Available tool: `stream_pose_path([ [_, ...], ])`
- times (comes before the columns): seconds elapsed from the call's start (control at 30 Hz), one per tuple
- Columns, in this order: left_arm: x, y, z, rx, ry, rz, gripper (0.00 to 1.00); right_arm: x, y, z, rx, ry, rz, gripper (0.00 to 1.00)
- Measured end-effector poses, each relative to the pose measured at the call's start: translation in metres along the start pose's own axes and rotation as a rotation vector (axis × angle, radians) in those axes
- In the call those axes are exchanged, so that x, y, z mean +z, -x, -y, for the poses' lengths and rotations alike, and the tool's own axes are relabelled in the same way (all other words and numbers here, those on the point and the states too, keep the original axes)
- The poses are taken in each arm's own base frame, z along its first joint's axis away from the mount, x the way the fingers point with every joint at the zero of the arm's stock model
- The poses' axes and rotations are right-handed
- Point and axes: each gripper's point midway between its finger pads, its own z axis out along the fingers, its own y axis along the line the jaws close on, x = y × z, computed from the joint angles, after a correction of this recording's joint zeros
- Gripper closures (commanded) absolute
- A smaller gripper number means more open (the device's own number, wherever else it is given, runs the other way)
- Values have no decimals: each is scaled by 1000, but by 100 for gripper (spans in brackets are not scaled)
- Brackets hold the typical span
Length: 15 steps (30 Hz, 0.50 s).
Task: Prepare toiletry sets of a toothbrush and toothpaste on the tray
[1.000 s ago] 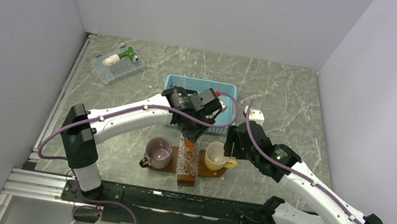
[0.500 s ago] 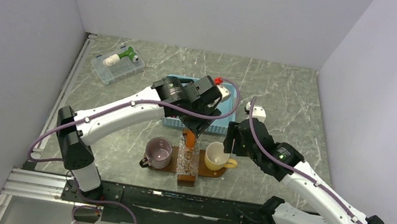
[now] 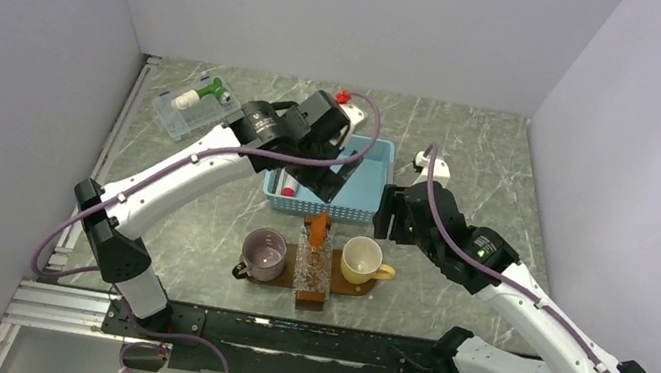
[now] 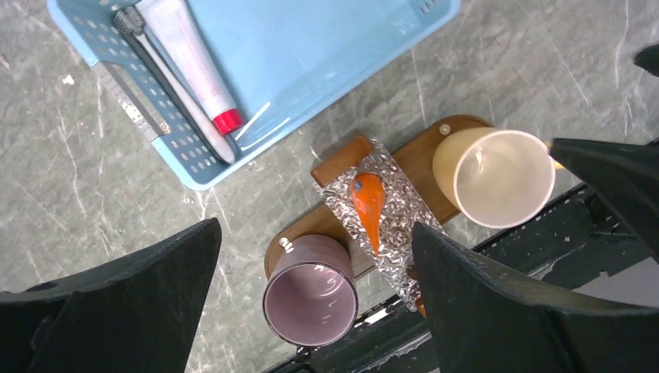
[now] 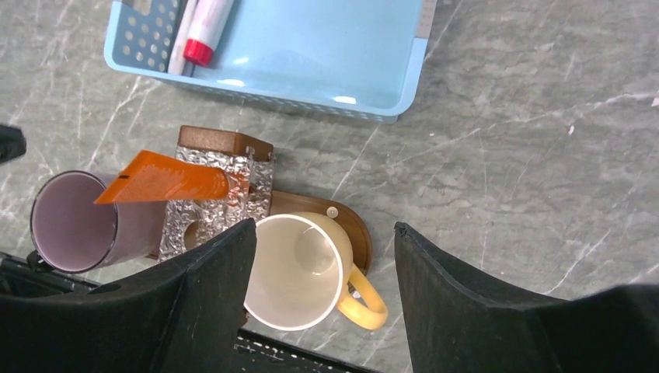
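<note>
White walls closed in the grey-green marbled surface [image 3: 471, 170] you were working over. At its far left sat a clear plastic box [image 3: 170, 119] with a green-and-white item inside.

Your left tool [image 4: 315, 225] hung over the light-blue basket [image 4: 350, 47] in the overhead view. Its fingers were spread wide and it had hold of nothing.

In the basket the toothbrush [image 4: 183, 97] lay along the left wall. A white tube with a red cap [image 4: 190, 54] lay just beside it.

The tray [image 4: 420, 155] lay on the near side of the basket, close to it but apart, and you had three things standing on it. A purple mug [image 4: 309, 289] stood at its left end and a crinkly silver holder [image 4: 400, 206] sat across its middle. The toothpaste [image 4: 368, 203] stood in that holder with its flat end up and its narrow end down among the silver folds. I could not tell how deep it sat. A cream mug [image 4: 495, 176] stood at the right end, its handle pointing right.

Your right tool [image 5: 325, 229] hovered above the cream mug, near the basket's near right corner. Its fingers were parted with the mug's mouth showing between them from the wrist view, and they gripped nothing and touched neither mug nor tray.
</note>
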Motion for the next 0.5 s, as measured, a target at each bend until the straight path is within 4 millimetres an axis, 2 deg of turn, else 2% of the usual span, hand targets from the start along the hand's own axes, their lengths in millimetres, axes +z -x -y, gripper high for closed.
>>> stream_pose_path([
  [0.3, 3, 24, -52, -135, 41, 49, 1, -8, 17, 1, -9, -9, 46, 32],
  [0.4, 12, 28, -67, -168, 57, 42, 1, -9, 17, 2, -13, -16, 47, 32],
  [0.5, 31, 30, -79, -192, 72, 22, 1, -11, 17, 4, -16, -16, 50, 32],
])
